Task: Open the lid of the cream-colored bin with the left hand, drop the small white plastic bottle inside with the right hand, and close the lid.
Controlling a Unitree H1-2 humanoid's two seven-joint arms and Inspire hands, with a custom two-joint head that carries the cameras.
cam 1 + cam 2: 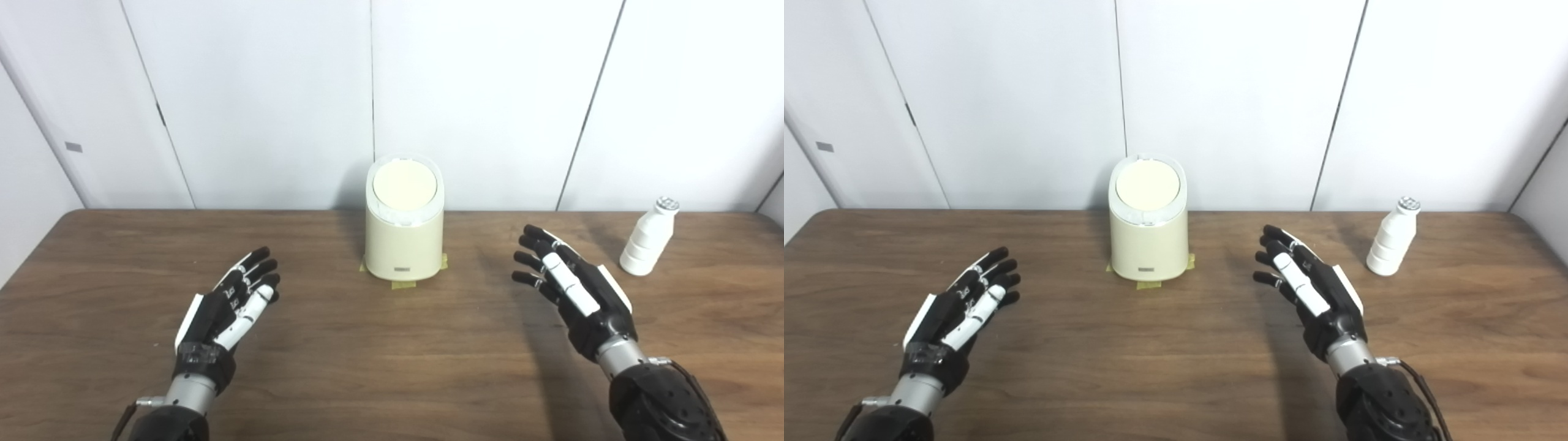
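Observation:
The cream-colored bin stands at the table's far middle, its round lid down. A small white plastic bottle stands upright at the far right, with a silvery cap. My left hand hovers open over the table, to the left of the bin and nearer to me. My right hand is open too, fingers stretched out, between the bin and the bottle and touching neither. Both hands hold nothing.
Yellow tape patches stick out from under the bin's base. The brown wooden table ends at white wall panels just behind the bin and the bottle.

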